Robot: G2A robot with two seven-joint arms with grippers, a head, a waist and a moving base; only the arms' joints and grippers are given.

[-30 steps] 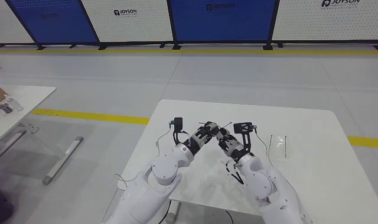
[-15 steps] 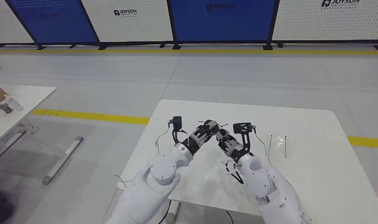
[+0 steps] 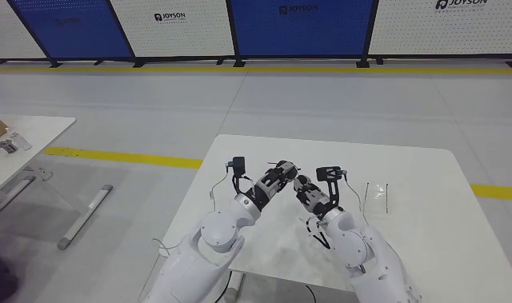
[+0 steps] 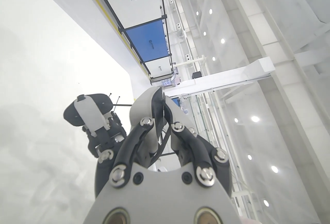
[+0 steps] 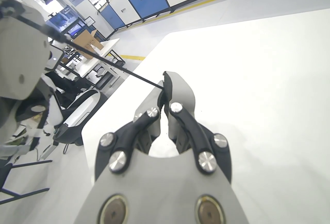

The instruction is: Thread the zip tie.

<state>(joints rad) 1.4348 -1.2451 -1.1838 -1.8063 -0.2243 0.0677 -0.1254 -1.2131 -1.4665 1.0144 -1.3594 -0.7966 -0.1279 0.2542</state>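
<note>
- Left end effector [image 4: 163, 99]: you have its fingers pressed together on the zip tie [image 5: 108, 61]. It is held above the tabletop [image 3: 416, 231], left of the middle.
- Right end effector [image 5: 165, 84]: pinches the strap's other end, just beside the left one.
- Zip tie: thin black strap, stretched straight between your two end effectors.
- Thin dark pieces [image 3: 377, 193]: these lie on the tabletop toward its right edge, well apart from both arms.

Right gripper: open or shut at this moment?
The right gripper is shut on the zip tie: its closed tips pinch the black strap's end.
</note>
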